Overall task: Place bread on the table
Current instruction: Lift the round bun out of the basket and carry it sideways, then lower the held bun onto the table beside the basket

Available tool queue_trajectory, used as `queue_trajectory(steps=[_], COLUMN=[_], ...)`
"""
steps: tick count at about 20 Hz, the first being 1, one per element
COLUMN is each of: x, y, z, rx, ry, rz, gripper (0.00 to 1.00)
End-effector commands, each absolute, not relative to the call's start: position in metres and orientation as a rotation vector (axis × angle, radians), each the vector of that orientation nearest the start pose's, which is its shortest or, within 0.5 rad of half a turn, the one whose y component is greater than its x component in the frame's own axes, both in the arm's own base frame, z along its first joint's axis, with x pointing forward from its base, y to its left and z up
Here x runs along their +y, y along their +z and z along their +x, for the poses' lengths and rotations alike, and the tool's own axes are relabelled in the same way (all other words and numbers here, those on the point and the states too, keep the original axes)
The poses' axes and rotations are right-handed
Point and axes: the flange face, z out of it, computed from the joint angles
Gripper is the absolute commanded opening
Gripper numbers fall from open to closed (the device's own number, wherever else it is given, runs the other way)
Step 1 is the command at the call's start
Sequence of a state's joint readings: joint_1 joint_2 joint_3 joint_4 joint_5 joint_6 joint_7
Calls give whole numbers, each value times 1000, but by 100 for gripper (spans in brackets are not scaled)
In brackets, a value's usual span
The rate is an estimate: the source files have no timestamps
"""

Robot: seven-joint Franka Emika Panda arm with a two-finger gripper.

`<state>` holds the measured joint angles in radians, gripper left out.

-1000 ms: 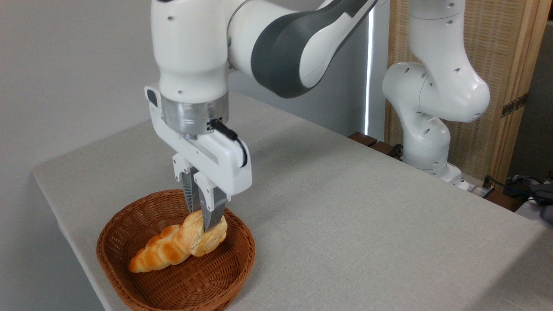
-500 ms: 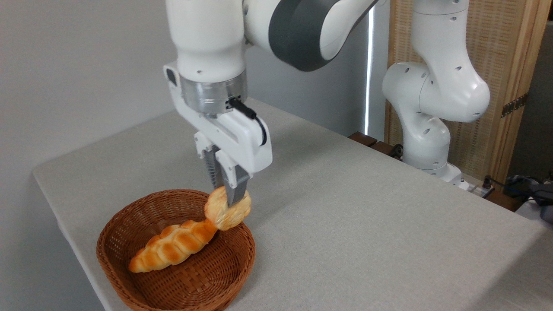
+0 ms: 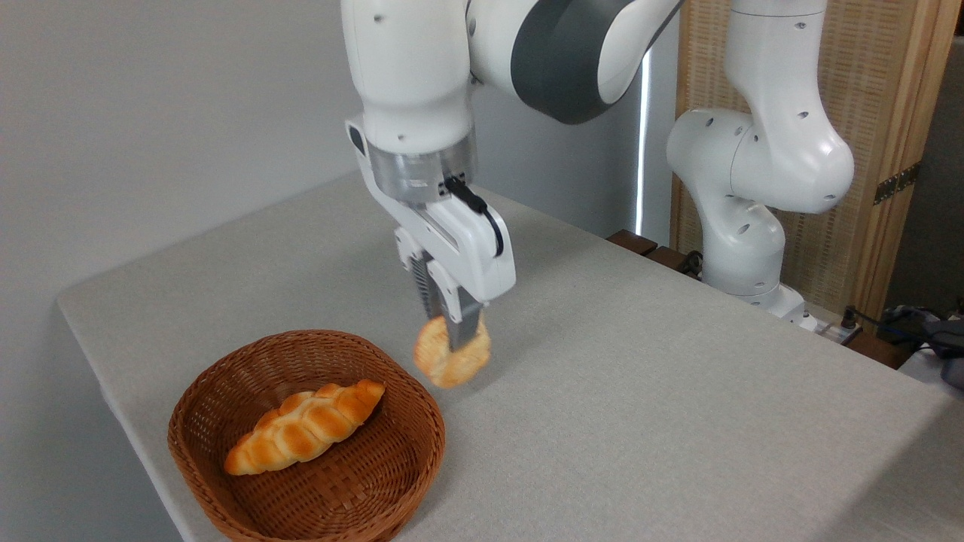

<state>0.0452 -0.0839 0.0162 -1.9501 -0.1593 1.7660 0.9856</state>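
While in hand [image 3: 454, 340]: one bread [image 3: 451, 361]; one braided loaf [image 3: 305, 426].

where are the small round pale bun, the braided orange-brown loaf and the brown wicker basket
small round pale-golden bun [image 3: 446, 365]: fixed camera view, on its crinkled lower face below the fingers.
braided orange-brown loaf [image 3: 305, 427]: fixed camera view, on its middle plait.
brown woven wicker basket [image 3: 410, 459]: fixed camera view, on its right inner wall.
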Motion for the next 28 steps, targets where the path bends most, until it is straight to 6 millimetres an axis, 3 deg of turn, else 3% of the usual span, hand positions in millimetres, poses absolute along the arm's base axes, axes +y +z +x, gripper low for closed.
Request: queue_trajectory(steps=[1, 4, 6, 8, 9, 28], x=[-5, -7, -11, -17, -16, -16], y=[492, 485, 478, 475, 475, 475], z=[509, 507, 506, 506, 505, 504], rx=[1515, 1525, 1539, 1562, 1573, 1578], ry=[132, 174, 196, 210, 221, 239], rz=[-2920, -2900, -2897, -2885, -2885, -2884], gripper=[28, 30, 45, 91, 100, 100])
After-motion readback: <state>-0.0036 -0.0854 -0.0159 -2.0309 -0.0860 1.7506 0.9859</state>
